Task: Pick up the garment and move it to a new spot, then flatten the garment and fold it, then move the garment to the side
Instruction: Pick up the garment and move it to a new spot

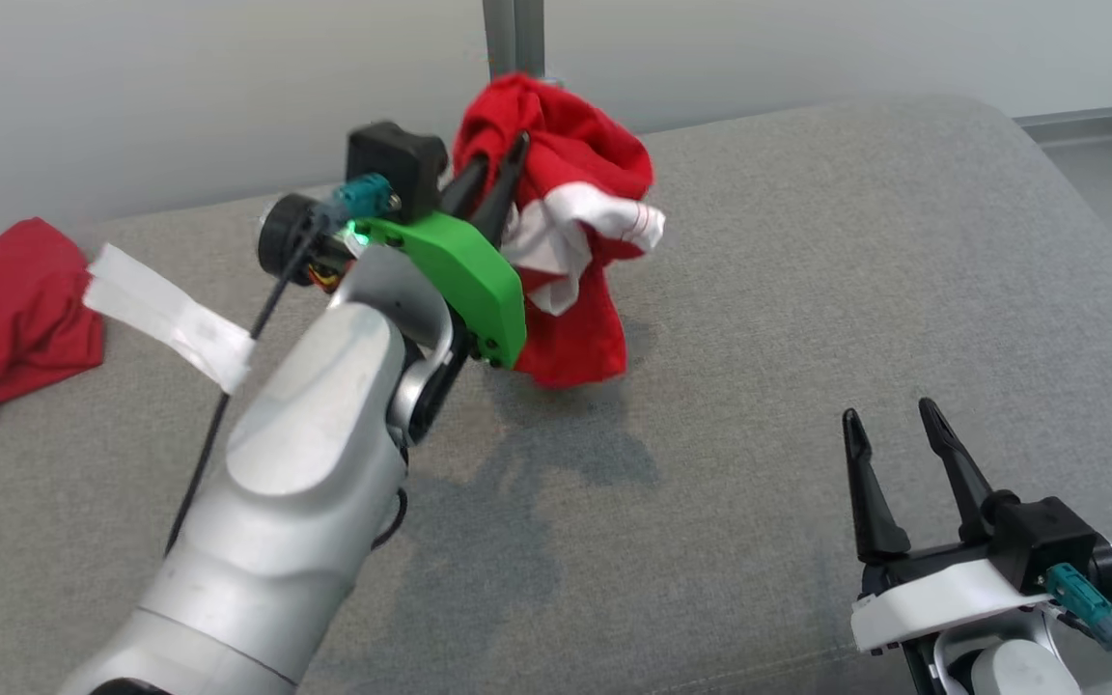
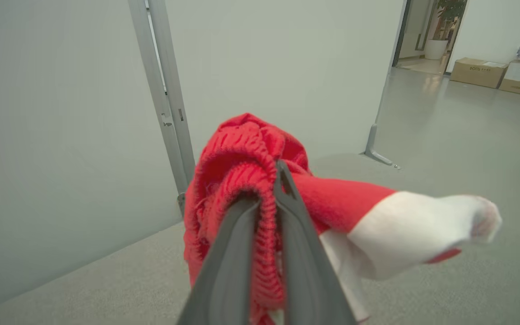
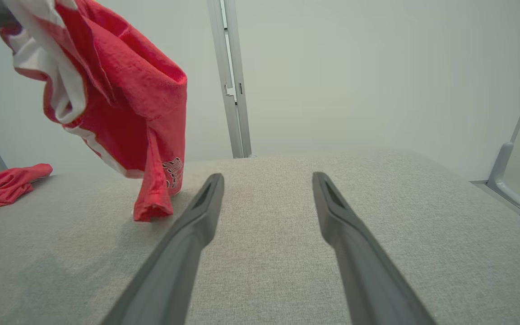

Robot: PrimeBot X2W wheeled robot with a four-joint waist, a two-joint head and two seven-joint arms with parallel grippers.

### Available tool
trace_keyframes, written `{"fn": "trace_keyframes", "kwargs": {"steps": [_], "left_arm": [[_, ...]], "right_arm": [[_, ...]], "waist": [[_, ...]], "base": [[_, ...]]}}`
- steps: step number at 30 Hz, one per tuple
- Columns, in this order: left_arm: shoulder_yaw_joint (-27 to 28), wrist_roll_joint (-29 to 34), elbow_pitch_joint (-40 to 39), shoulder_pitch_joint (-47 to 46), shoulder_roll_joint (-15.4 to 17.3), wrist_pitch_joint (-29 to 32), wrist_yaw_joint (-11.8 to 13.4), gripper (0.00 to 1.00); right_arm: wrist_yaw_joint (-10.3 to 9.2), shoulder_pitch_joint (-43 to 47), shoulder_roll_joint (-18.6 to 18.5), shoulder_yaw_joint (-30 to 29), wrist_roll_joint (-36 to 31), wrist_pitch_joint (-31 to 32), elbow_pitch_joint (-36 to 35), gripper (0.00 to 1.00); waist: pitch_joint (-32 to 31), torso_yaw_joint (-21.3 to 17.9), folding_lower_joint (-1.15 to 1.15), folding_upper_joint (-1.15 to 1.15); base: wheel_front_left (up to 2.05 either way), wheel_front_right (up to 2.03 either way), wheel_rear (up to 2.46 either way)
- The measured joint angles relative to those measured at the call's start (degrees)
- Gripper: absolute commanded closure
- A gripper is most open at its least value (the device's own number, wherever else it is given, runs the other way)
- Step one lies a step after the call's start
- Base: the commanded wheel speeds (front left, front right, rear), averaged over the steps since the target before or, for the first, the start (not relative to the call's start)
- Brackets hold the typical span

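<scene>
In the upper centre of the head view, the left pincer (image 1: pixel 503 154) is clamped tight on a bunched ribbed edge of the garment (image 1: pixel 580 174). The garment hangs crumpled, its lowest fold at the bench (image 1: pixel 807 290); I cannot tell whether it touches. The right pincer (image 1: pixel 889 410), lower right, gapes wide and empty. The cloth looks light, limp and grippy, so a second hold on a free hem should spread it.

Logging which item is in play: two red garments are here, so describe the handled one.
On the grey cushion, look toward its far edge, at the green-backed left tool. The garment hangs bunched from it, red with white trim; the other garment, coloured alike, lies loose at the cushion's left end.
</scene>
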Motion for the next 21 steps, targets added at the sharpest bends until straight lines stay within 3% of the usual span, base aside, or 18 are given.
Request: {"fn": "trace_keyframes", "kwargs": {"steps": [5, 12, 13, 15, 16, 17, 21], "left_arm": [[-4.8, -0.2, 6.9, 3.5, -0.9, -3.5, 1.1, 1.00], [-7.4, -3.5, 15.4, 4.8, -1.1, -8.0, 3.9, 1.00], [-7.4, -3.5, 15.4, 4.8, -1.1, -8.0, 3.9, 0.90], [-8.0, -4.6, 17.4, 4.8, -1.1, -9.0, 4.6, 0.54], [-8.3, -5.1, 18.3, 4.8, -1.1, -9.5, 4.9, 0.20], [-8.6, -5.7, 19.0, 4.8, -1.1, -9.9, 5.1, 0.00], [-10.4, -8.2, 20.5, 4.8, -1.1, -11.2, 5.4, 0.00]], "right_arm": [[0.00, -1.5, 0.0, 2.0, 0.3, 0.0, 0.1, 0.00], [0.00, -2.6, 0.0, 2.4, 0.6, 0.0, 0.2, 0.00], [0.00, -2.6, 0.0, 2.4, 0.6, 0.0, 0.2, 0.00], [0.00, -2.7, 0.0, 2.3, 0.6, 0.0, 0.2, 0.00], [0.00, -2.8, 0.0, 2.2, 0.6, 0.0, 0.2, 0.00], [0.00, -2.9, 0.0, 2.2, 0.6, 0.0, 0.2, 0.00], [0.00, -3.4, 0.0, 1.9, 0.5, 0.0, 0.3, 0.00]], "waist": [[2.2, -1.8, 0.00, 0.00], [5.7, -4.4, 0.01, 0.00], [5.7, -4.4, 0.01, 0.00], [6.6, -4.9, 0.00, 0.00], [6.9, -5.1, 0.00, 0.00], [7.3, -5.3, 0.00, 0.00], [7.9, -5.1, 0.00, 0.00]], "base": [[0.00, 0.00, 0.00], [0.00, 0.00, 0.00], [0.00, 0.00, 0.00], [0.00, 0.00, 0.00], [0.00, 0.00, 0.00], [0.00, 0.00, 0.00], [0.00, 0.00, 0.00]]}}
